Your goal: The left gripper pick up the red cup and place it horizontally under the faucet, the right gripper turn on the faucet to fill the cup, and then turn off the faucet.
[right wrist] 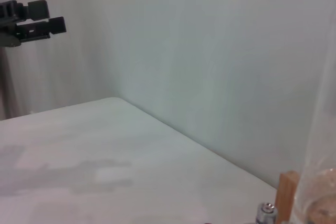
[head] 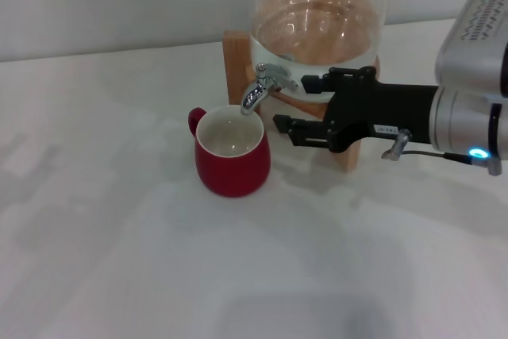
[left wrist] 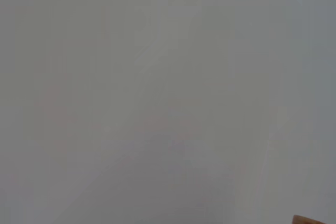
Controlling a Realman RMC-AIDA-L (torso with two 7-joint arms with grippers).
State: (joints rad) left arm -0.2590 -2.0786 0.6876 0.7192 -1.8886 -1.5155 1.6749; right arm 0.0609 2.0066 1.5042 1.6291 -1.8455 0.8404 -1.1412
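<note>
The red cup (head: 234, 168) stands upright on the white table, its handle to the rear left and its white mouth right below the spout of the chrome faucet (head: 260, 90). The top of the faucet also shows in the right wrist view (right wrist: 266, 211). My right gripper (head: 290, 103) is open, level with the faucet and just right of it, one finger near the lever, not touching the cup. My left gripper (right wrist: 32, 18) shows only in the right wrist view, raised far off from the cup. The left wrist view shows only a pale surface and a small corner of wood at the bottom right.
The faucet comes out of a glass water dispenser (head: 317, 21) on a wooden stand (head: 234, 57), close behind the cup. The white table (head: 119, 236) spreads to the left and front. A pale wall stands behind.
</note>
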